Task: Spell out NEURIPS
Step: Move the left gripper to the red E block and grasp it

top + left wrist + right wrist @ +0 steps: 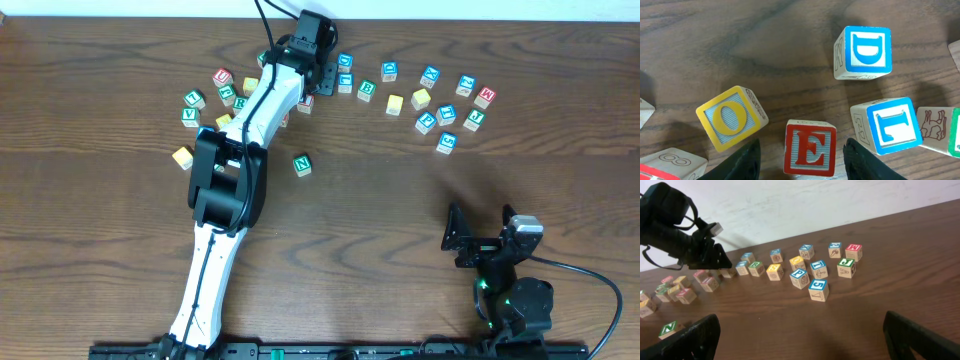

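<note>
A red-framed E cube [810,148] stands on the wooden table between the two fingers of my left gripper [802,150], with a gap on each side; the gripper is open. In the overhead view the left gripper [322,78] reaches down into the back row of cubes and hides the E. A green N cube [302,163] sits alone in front of the row and also shows in the right wrist view [668,328]. A blue P cube [799,277] lies in the right cluster. My right gripper [478,228] is open and empty at the front right.
A yellow O cube [731,119] is left of the E. A blue D cube [863,51] lies beyond it and a blue L cube [892,125] to its right. Several more letter cubes curve along the back [430,75]. A yellow cube [182,156] lies near the left arm.
</note>
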`<action>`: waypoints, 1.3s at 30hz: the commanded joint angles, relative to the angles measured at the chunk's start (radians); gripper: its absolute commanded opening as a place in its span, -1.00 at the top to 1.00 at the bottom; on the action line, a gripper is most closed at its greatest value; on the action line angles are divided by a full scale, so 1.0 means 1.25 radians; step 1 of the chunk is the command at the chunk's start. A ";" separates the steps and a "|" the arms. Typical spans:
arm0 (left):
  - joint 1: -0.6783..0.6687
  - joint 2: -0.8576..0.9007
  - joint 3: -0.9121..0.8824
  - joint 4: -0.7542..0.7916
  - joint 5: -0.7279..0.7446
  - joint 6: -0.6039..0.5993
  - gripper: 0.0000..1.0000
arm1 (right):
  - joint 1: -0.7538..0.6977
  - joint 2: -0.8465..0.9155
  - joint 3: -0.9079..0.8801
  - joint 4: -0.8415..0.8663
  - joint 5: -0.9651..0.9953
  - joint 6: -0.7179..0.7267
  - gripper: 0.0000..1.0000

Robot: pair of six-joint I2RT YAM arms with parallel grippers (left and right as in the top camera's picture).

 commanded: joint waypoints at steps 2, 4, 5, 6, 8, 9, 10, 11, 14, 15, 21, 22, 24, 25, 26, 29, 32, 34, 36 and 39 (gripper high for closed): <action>-0.003 0.012 -0.006 0.007 -0.010 -0.010 -0.06 | -0.008 -0.001 -0.001 -0.002 0.004 -0.003 -0.98; -0.003 0.012 -0.006 0.009 -0.011 -0.010 -0.05 | -0.008 -0.001 -0.001 -0.002 0.004 -0.003 -0.99; -0.003 0.013 -0.006 0.010 -0.010 -0.010 -0.06 | -0.008 -0.001 -0.001 -0.002 0.004 -0.003 -0.98; -0.003 0.013 -0.006 0.012 -0.011 -0.010 -0.06 | -0.008 -0.001 -0.001 -0.002 0.004 -0.003 -0.98; -0.003 0.014 -0.006 0.013 -0.011 -0.010 -0.05 | -0.008 -0.001 -0.001 -0.002 0.004 -0.003 -0.99; -0.003 0.016 -0.008 0.016 -0.011 -0.010 -0.05 | -0.008 -0.001 -0.001 -0.002 0.004 -0.003 -0.99; -0.003 0.019 -0.008 0.018 -0.011 -0.010 -0.05 | -0.008 -0.001 -0.001 -0.002 0.004 -0.003 -0.99; -0.003 0.023 -0.009 0.018 -0.011 -0.010 -0.05 | -0.008 -0.001 -0.001 -0.002 0.004 -0.003 -0.98; -0.003 0.034 -0.009 0.018 -0.011 -0.010 -0.06 | -0.008 -0.001 -0.001 -0.002 0.004 -0.003 -0.98; -0.003 0.036 -0.009 0.019 -0.011 -0.010 -0.05 | -0.008 -0.001 -0.001 -0.002 0.004 -0.003 -0.99; -0.003 0.037 -0.009 0.028 -0.010 -0.010 0.13 | -0.008 -0.001 -0.001 -0.002 0.004 -0.003 -0.98; -0.003 0.037 -0.009 0.028 -0.010 -0.010 0.13 | -0.008 -0.001 -0.001 -0.002 0.004 -0.003 -0.98; -0.003 0.037 -0.009 0.028 -0.010 -0.010 0.13 | -0.008 -0.001 -0.001 -0.002 0.004 -0.003 -0.98; -0.003 0.037 -0.009 0.028 -0.010 -0.010 0.13 | -0.008 -0.001 -0.001 -0.002 0.004 -0.003 -0.99; -0.003 0.037 -0.009 0.028 -0.010 -0.010 0.14 | -0.008 -0.001 -0.001 -0.002 0.004 -0.003 -0.99; -0.003 0.037 -0.009 0.028 -0.010 -0.010 0.23 | -0.008 -0.001 -0.001 -0.002 0.004 -0.003 -0.98; -0.003 0.037 -0.009 0.028 -0.010 -0.010 0.29 | -0.008 -0.001 -0.001 -0.002 0.004 -0.003 -0.98; -0.003 0.034 -0.009 0.027 -0.010 -0.010 0.34 | -0.008 -0.001 -0.001 -0.002 0.004 -0.003 -0.99; -0.003 0.028 -0.009 0.027 -0.010 -0.010 0.35 | -0.008 -0.001 -0.001 -0.002 0.004 -0.003 -0.98; -0.003 0.017 -0.008 0.027 -0.010 -0.010 0.35 | -0.008 -0.001 -0.001 -0.002 0.004 -0.003 -0.98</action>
